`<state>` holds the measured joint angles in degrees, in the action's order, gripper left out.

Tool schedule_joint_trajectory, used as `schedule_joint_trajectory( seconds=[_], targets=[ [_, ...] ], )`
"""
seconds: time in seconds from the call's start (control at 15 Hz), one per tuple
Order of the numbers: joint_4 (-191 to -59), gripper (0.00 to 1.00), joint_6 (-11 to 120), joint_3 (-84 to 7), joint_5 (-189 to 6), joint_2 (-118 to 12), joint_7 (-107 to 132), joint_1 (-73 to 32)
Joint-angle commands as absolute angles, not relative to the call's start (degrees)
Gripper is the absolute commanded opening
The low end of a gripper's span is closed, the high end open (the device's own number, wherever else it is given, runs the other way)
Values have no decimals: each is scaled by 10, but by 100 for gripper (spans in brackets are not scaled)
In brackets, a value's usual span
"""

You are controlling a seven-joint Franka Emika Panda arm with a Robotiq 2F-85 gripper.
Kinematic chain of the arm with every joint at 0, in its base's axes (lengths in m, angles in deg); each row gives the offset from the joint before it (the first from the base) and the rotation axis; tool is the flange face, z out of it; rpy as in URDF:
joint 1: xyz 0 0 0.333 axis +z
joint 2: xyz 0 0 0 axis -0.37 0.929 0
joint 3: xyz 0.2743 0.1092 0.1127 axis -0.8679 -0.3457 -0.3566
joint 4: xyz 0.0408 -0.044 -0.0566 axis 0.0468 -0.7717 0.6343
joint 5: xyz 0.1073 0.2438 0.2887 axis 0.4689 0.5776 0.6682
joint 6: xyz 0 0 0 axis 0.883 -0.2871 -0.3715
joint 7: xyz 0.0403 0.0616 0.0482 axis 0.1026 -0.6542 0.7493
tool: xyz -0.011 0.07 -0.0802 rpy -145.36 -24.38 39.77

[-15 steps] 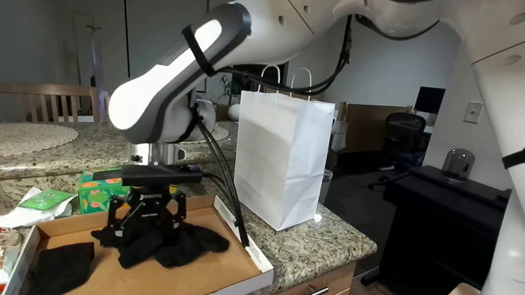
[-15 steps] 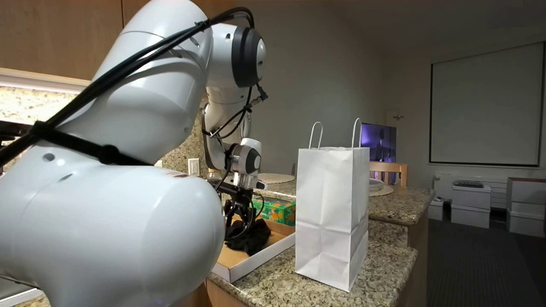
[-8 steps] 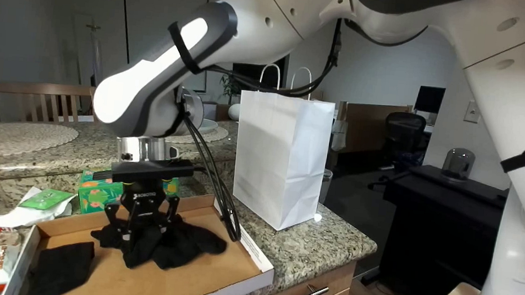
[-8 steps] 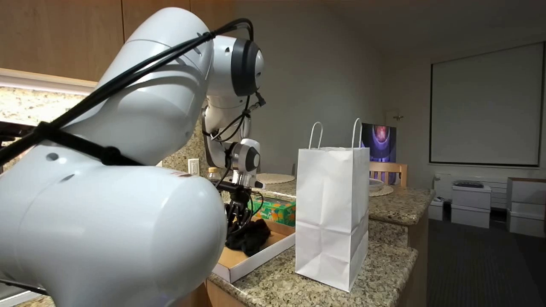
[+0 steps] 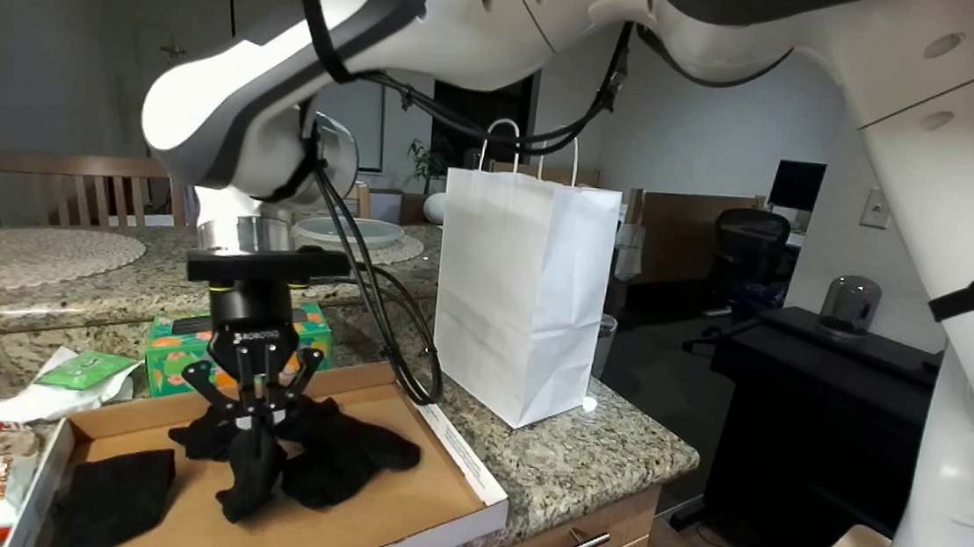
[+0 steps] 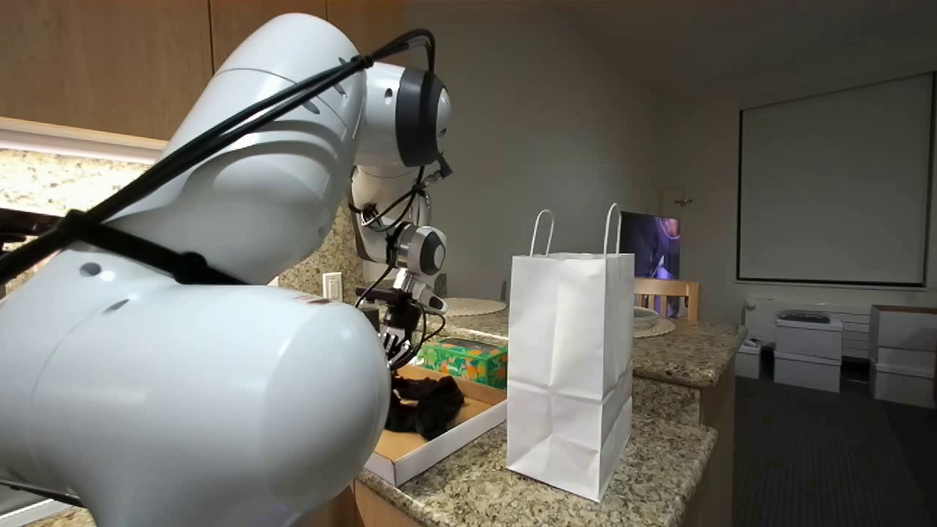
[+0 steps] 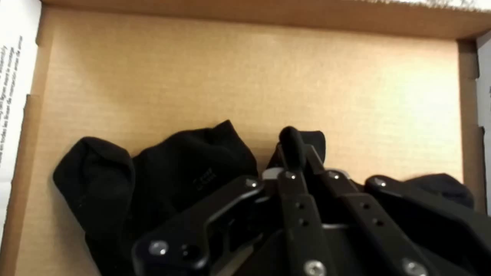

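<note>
The gripper (image 5: pixel 259 430) has risen, pinching a black sock (image 5: pixel 250 478); only the wrist view shows sock lettering (image 7: pixel 205 178).

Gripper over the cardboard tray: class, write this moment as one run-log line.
gripper: shut on black cloth | cardboard tray: more black cloth inside | white paper bag: upright, beside tray

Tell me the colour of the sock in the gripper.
Black; the sock, pinched in the gripper, shows best in an exterior view.
</note>
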<state>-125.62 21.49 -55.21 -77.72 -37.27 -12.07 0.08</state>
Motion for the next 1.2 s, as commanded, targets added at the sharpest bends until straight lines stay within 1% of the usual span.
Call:
schedule_joint_trajectory(
  seconds=[0.0, 0.13, 0.2, 0.27, 0.47, 0.53, 0.67, 0.73, 0.8, 0.87, 0.93, 1.13],
  targets=[
    [-1208, 12, 135, -556, -755, -353, -98, 0],
    [-1192, 14, 111, -552, -763, -366, -97, 2],
    [-1186, 12, 104, -551, -766, -376, -93, 2],
    [-1180, 13, 96, -552, -770, -394, -86, 1],
    [-1178, 11, 85, -552, -789, -464, -64, 3],
    [-1187, 12, 91, -550, -803, -493, -61, 5],
    [-1200, 10, 79, -551, -819, -549, -61, 1],
    [-1216, 7, 80, -553, -817, -567, -59, -5],
    [-1237, 35, 90, -553, -820, -581, -57, -7],
    [-1262, 34, 102, -554, -821, -595, -54, -9],
    [-1294, 35, 110, -557, -814, -609, -47, -13],
    [-1386, 52, 194, -559, -830, -629, -50, -12]
  ],
)
